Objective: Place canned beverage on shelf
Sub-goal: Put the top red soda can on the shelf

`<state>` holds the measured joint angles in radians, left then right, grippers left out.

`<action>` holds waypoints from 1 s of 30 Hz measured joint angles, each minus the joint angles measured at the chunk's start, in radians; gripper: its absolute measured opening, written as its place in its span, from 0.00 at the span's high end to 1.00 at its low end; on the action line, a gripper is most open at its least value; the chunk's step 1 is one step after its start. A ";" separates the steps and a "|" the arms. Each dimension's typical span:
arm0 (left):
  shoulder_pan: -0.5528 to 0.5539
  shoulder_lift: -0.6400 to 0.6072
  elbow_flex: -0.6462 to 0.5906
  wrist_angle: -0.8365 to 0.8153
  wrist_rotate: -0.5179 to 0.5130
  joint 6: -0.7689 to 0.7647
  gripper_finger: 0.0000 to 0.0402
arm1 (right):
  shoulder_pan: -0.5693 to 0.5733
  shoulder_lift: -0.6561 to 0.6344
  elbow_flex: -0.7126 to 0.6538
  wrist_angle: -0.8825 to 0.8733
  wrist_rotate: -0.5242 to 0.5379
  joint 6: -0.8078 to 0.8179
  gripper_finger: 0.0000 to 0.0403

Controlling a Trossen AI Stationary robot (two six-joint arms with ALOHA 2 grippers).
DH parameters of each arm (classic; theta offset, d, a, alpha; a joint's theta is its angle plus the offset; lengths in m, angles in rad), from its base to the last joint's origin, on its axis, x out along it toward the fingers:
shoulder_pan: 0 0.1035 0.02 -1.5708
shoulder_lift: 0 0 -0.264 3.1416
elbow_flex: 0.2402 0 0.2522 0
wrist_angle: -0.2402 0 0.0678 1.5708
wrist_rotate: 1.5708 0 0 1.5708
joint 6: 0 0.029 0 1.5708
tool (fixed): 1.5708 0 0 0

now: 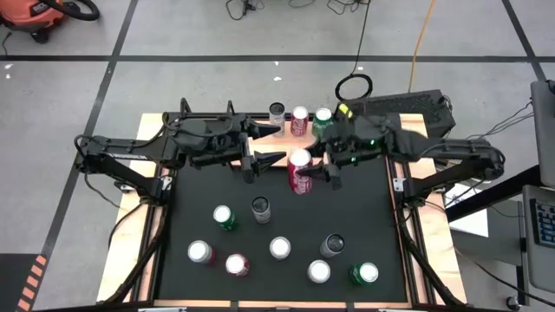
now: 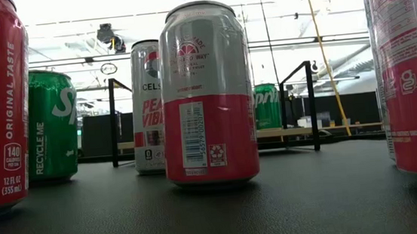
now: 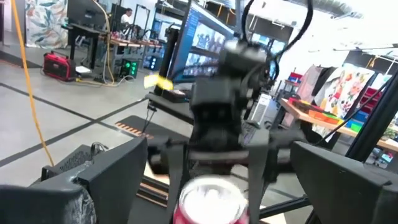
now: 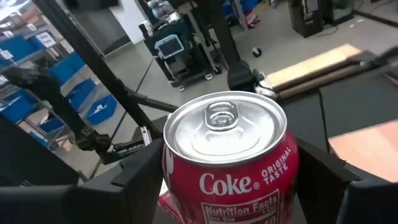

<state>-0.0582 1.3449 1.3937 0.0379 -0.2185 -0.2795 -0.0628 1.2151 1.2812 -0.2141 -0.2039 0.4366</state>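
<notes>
With a red Coke aluminium can (image 4: pixel 229 158) clamped between its two dark fingers, the right end effector (image 1: pixel 317 173) holds the drink just short of the light-brown wooden shelf (image 1: pixel 264 130) at the desk's far edge. The left end effector (image 1: pixel 263 159) hovers just beside it, spread wide and gripping nothing. Three cans already stand on the shelf: a silver can (image 1: pixel 277 113), a red-and-white can (image 1: pixel 300 120) and a green can (image 1: pixel 323 119). Eight more wait upright on the black mat (image 1: pixel 364 208) toward the near edge. The risk ahead, by the look of it, is crowding: the free slot lies tight against the standing row, so a drifting approach could topple a neighbour, and a tilted release could send the Coke rolling.
</notes>
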 joint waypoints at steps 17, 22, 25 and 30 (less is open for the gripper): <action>0.002 0.000 0.000 -0.149 -0.012 -0.055 0.01 | -0.110 -0.016 -0.157 0.094 0.019 -0.110 0.35; 0.011 0.000 -0.001 -0.235 -0.023 -0.069 0.01 | -0.153 -0.013 -0.157 0.022 0.016 -0.140 0.34; 0.029 0.000 -0.001 -0.286 -0.005 -0.111 0.01 | -0.174 0.000 -0.157 0.002 0.015 -0.158 0.35; 0.078 0.008 -0.001 -0.383 0.066 -0.135 0.01 | -0.206 0.024 -0.209 0.047 -0.007 -0.153 0.34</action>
<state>0.0194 1.3526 1.3930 -0.3447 -0.1525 -0.4141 -0.2692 1.2393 1.0719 -0.1667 -0.2104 0.2837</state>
